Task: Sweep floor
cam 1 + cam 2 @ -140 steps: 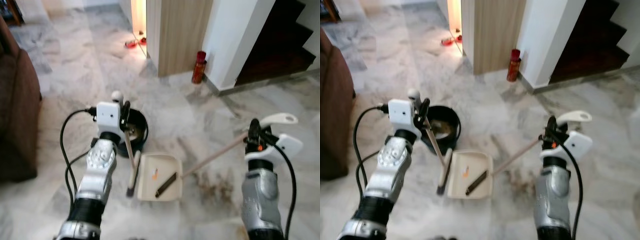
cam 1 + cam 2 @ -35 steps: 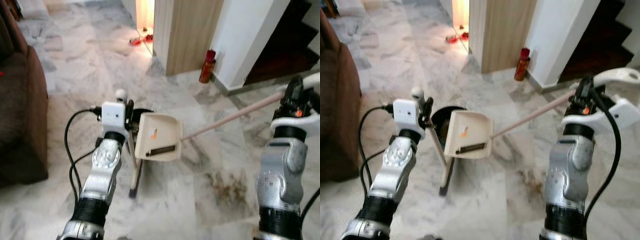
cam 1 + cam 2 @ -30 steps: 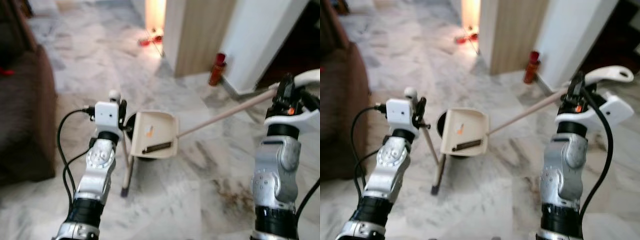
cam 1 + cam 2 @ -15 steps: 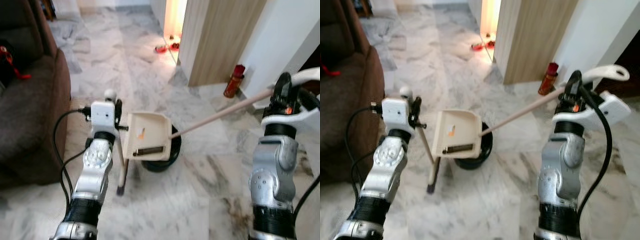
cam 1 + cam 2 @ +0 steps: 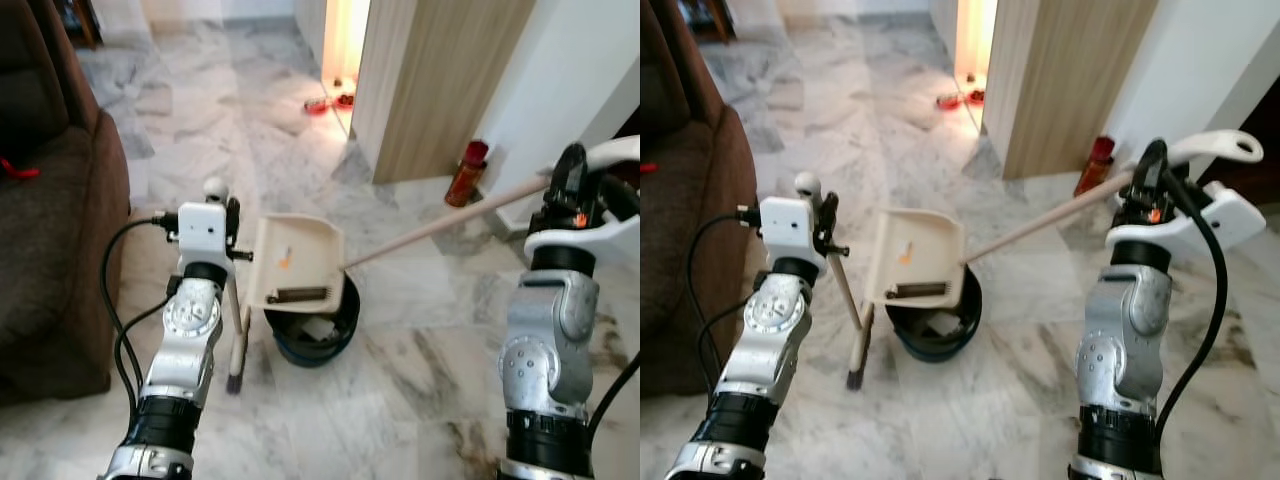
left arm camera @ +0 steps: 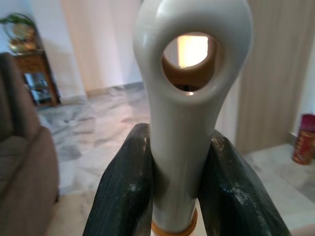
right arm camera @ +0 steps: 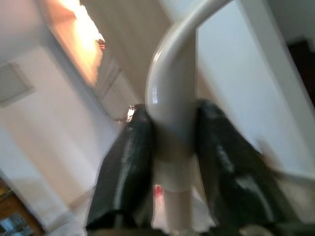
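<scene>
A cream dustpan (image 5: 292,262) on a long pale handle (image 5: 440,224) hangs tilted over a black bin (image 5: 315,330) on the marble floor. A small orange scrap and a dark brush strip lie in the pan. My right gripper (image 7: 170,162) is shut on the dustpan handle's white end. My left gripper (image 6: 173,196) is shut on the white looped top of a broom (image 5: 237,335), which stands upright just left of the bin with its head on the floor.
A brown sofa (image 5: 50,220) fills the left side. A wooden partition (image 5: 440,80) and white wall stand behind, with a red bottle (image 5: 466,172) at their foot. Red items (image 5: 328,103) lie by the lit doorway. A brown stain (image 5: 470,440) marks the floor near my right arm.
The camera has shifted, so the view moved slightly. The dustpan now hangs more squarely over the bin, whose inside shows below the pan's lip. Both grips hold as before.
</scene>
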Available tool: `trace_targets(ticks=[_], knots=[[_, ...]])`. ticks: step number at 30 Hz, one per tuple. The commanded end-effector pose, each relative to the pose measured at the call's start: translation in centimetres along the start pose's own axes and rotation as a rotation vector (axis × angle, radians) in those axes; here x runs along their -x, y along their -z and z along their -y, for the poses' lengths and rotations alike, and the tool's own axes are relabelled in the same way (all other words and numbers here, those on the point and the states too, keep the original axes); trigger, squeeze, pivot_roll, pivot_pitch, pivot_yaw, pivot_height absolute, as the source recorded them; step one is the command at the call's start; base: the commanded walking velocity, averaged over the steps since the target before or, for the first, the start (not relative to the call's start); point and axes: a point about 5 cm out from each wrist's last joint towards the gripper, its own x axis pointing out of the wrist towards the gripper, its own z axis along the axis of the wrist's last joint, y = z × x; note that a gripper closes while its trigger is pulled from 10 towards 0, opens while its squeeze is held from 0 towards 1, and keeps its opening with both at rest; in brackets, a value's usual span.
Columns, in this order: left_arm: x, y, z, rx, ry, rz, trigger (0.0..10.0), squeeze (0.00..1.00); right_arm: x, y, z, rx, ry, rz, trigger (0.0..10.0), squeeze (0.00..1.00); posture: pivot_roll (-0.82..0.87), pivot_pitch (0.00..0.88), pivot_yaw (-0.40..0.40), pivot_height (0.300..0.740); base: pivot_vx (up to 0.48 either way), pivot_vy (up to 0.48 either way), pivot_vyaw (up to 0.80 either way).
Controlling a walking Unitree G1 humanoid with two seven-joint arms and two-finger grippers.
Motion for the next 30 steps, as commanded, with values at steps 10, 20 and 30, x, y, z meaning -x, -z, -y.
trace_targets(ticks=[10, 20, 30], knots=[[-0.5, -1.5, 0.2, 0.005, 0.011, 0.069, 10.0, 0.00, -0.5, -1.9, -0.4, -0.013, -0.013, 0.090, 10.0, 0.00, 0.10, 0.098, -0.053, 0.740, 0.357, 0.000, 0.00], [-0.3, -1.3, 0.1, -0.001, 0.013, 0.061, 10.0, 0.00, -0.5, -2.1, -0.8, 0.023, -0.040, 0.101, 10.0, 0.00, 0.09, 0.101, -0.053, 0.740, 0.000, 0.000, 0.00], [-0.2, -1.3, 0.2, 0.002, 0.016, 0.063, 10.0, 0.00, -0.3, -2.5, -2.1, 0.112, -0.120, 0.130, 10.0, 0.00, 0.09, 0.090, -0.053, 0.740, 0.000, 0.000, 0.00]])
